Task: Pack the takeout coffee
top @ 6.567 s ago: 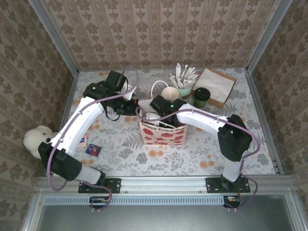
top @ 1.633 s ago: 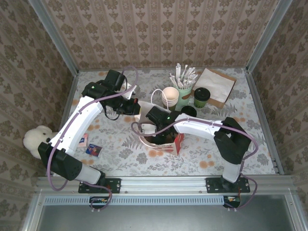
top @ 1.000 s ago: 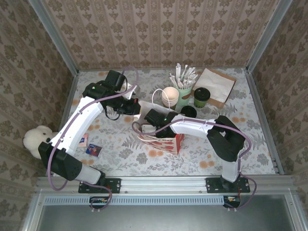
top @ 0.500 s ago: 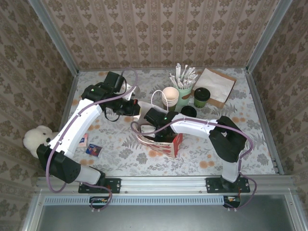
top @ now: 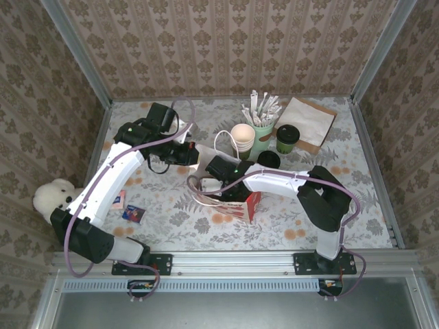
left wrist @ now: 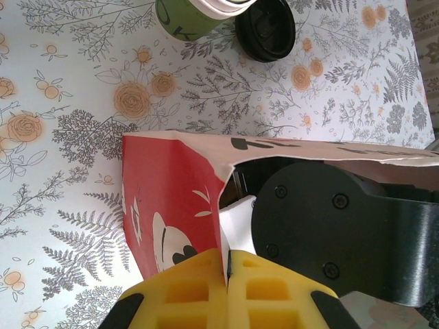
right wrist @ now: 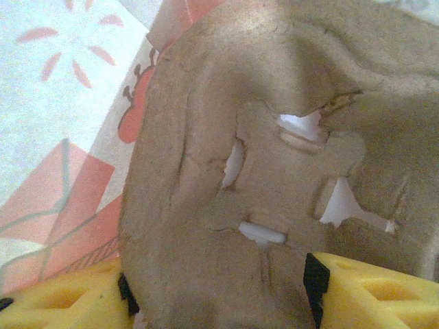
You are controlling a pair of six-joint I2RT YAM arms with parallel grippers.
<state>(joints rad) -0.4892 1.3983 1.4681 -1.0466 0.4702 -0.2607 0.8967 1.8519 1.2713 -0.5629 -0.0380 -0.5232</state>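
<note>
Desk (top: 335, 166): floral cloth.
1 gift bag (top: 240, 201): centre, tilted; left hand (left wrist: 227, 274) clamped tight on its rim.
Right hand (right wrist: 219, 301): inside the bag, fingers open over 1 brown pulp tray (right wrist: 260, 171).
1 coffee cup (top: 242, 135): upright, outside and just behind the bag; right hand nearer.

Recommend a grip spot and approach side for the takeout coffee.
Probably the takeout coffee by its upper wall, from above, fingers set near and far. It stands upright with its mouth open, the stick cup crowds its right side and the bag handle its left.
</note>
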